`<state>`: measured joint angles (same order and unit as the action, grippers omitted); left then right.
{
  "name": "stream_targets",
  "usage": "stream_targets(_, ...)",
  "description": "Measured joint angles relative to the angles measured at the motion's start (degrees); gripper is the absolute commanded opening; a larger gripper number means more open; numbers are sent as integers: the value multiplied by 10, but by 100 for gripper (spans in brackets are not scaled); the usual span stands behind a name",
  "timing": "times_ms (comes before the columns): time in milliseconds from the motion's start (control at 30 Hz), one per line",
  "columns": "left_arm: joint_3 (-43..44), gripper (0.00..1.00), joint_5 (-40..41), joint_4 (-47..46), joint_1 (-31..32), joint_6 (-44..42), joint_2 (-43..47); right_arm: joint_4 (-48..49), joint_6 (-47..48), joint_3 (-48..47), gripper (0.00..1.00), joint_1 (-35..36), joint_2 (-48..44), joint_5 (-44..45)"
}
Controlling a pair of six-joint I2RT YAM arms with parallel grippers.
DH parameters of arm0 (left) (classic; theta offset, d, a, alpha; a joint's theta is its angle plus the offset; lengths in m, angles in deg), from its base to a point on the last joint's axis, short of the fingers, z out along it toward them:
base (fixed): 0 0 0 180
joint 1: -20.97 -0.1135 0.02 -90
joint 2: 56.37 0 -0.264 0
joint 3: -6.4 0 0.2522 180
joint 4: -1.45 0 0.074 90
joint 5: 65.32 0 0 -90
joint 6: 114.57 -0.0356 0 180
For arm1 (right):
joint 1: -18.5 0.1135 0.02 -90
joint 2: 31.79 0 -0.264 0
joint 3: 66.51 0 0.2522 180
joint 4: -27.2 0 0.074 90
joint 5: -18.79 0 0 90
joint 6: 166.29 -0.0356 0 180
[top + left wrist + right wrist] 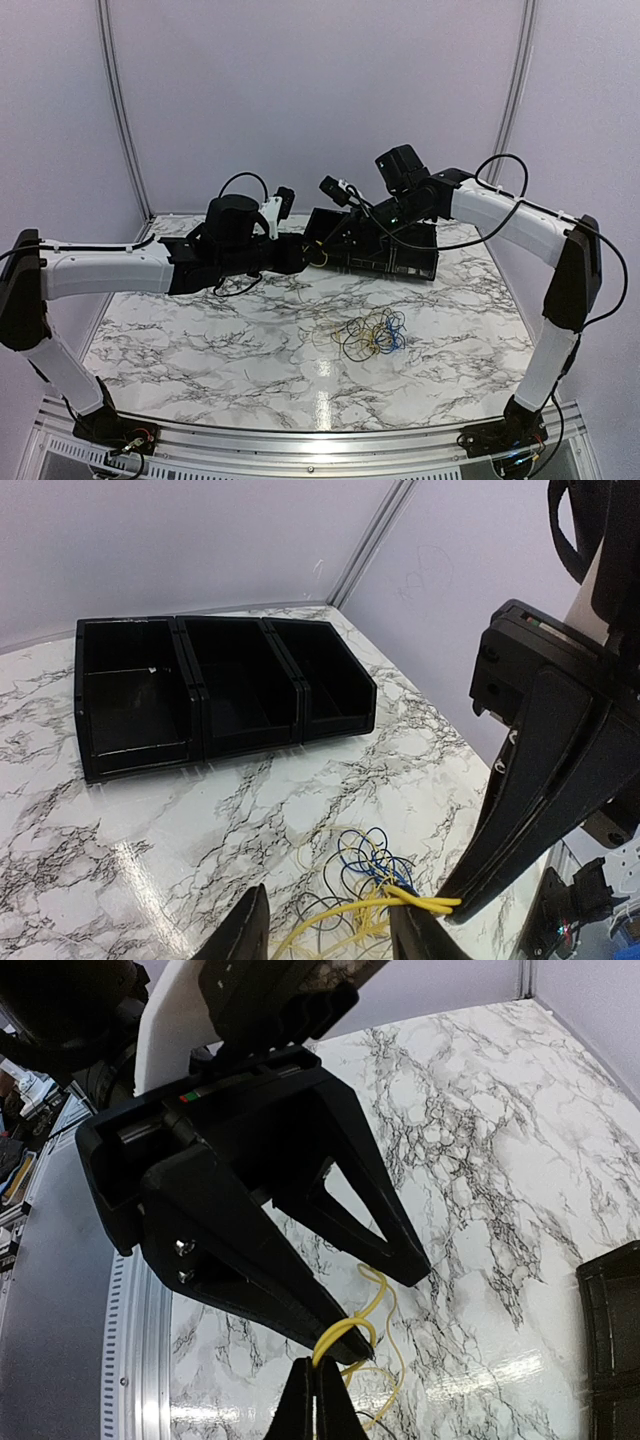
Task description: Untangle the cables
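Observation:
The cables lie as a small tangle (372, 333) of yellow, black and blue loops on the marble table, right of centre; it also shows in the left wrist view (372, 865). Both grippers meet above the table behind it. My right gripper (318, 1392) is shut on a strand of the yellow cable (345, 1332), lifted off the tangle. My left gripper (335, 935) is open. The yellow strand (354, 906) runs between its fingers and loops over one fingertip (355, 1345). In the top view the left gripper (308, 256) and right gripper (326, 248) nearly touch.
A black three-compartment bin (385, 262) stands at the back of the table behind the grippers, also seen in the left wrist view (230, 695). The metal rail (300, 440) runs along the near edge. Purple walls close the back and sides.

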<state>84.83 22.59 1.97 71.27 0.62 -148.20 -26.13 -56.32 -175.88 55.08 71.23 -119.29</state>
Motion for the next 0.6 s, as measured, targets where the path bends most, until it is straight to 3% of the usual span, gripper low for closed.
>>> stream_targets(600, -47, 46, -43, -71, -21, 53, 13, 3, -2, 0, 0, -6, -2, -5)
